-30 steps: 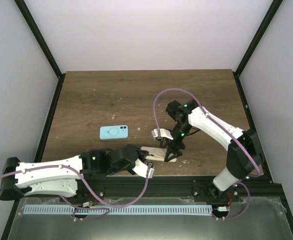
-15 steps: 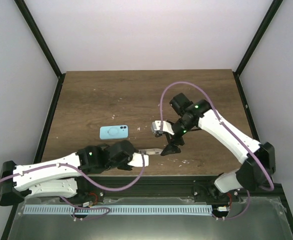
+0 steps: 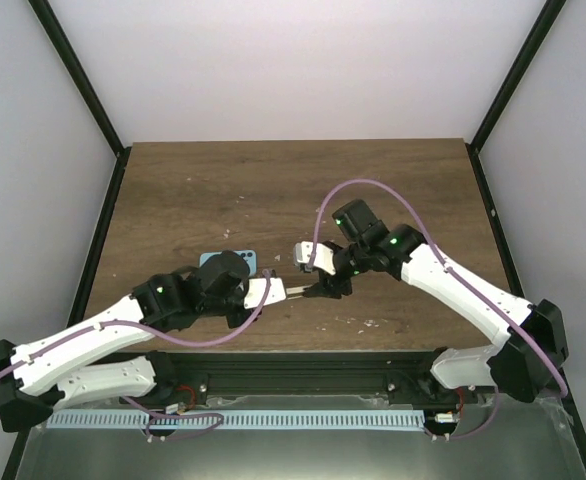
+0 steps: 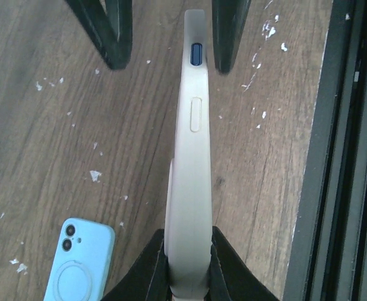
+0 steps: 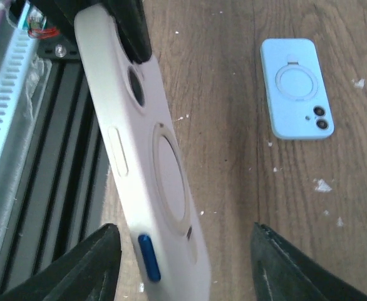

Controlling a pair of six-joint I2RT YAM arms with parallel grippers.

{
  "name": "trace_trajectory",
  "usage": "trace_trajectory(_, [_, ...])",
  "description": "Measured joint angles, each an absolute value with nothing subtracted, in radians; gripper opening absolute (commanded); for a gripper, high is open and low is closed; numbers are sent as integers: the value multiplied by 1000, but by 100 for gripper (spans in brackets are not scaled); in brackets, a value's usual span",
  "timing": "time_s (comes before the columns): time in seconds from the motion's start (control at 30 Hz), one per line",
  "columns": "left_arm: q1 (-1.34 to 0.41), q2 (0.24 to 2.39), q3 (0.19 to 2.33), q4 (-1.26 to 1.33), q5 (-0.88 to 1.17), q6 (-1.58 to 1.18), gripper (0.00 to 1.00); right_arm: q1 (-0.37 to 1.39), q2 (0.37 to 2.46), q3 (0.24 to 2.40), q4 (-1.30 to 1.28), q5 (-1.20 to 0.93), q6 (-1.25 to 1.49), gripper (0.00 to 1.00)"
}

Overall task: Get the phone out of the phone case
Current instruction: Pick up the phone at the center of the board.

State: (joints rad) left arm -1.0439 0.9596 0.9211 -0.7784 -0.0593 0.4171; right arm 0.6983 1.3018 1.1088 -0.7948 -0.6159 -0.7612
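A cream phone case (image 4: 193, 157) with a blue side button (image 4: 196, 54) is held edge-up above the table. My left gripper (image 4: 188, 263) is shut on its near end. In the top view the case (image 3: 298, 290) spans between my left gripper (image 3: 273, 291) and my right gripper (image 3: 318, 285). My right gripper (image 5: 183, 263) is open, its fingers (image 5: 86, 266) standing either side of the case's (image 5: 149, 163) far end without touching it. The case's back shows a round ring and a camera cut-out. The phone's screen side is hidden.
A light blue cased phone (image 3: 228, 262) lies back-up on the wooden table, partly under my left arm; it also shows in the left wrist view (image 4: 77, 260) and the right wrist view (image 5: 296, 88). The black frame rail (image 4: 346, 150) runs along the table's front edge. White flecks dot the wood.
My left gripper has kept hold of the cream case and moved it slightly left and farther in. My right gripper has followed and now straddles the case's end.
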Motion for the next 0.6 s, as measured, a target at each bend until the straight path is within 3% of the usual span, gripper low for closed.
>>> trace_trajectory(0.07, [-1044, 979, 941, -789, -43, 415, 0, 729, 1302, 1109, -778, -571, -757, 39])
trace_trajectory(0.4, [-996, 992, 948, -799, 2, 416, 0, 751, 1303, 1108, -798, -533, -818, 19])
trace_trajectory(0.53, [-987, 992, 955, -804, 14, 416, 0, 751, 1312, 1097, -796, -538, -839, 4])
trace_trajectory(0.6, [-983, 995, 955, -812, 18, 415, 0, 751, 1315, 1090, -793, -542, -852, 1])
